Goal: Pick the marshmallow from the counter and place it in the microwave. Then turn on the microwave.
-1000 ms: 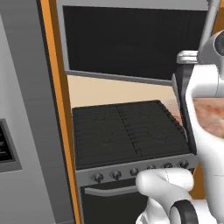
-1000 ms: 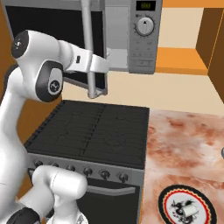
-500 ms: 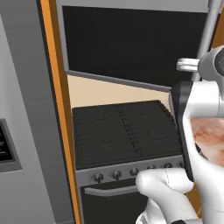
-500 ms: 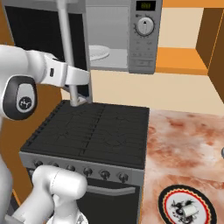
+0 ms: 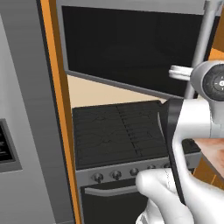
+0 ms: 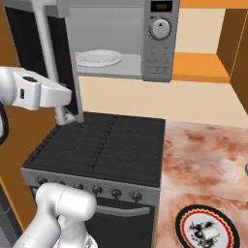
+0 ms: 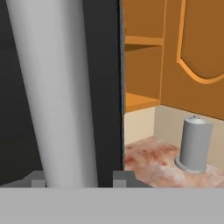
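Hand view: jaws spread astride door handle [image 7: 57,87], slack on one side, not pinching. Microwave [image 6: 160,43] stands open. Marshmallow [image 6: 209,233] on plate [image 6: 186,216], near front edge of bench [image 6: 203,160]. Advice: back straight off handle before swinging toward bench.

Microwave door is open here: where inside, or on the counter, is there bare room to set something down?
Inside the microwave, the white turntable plate lies bare. The counter is bare from the stovetop edge back to the wall. Its front is crowded by a round patterned plate holding the marshmallow. The open microwave door and arm narrow the way in from the left.
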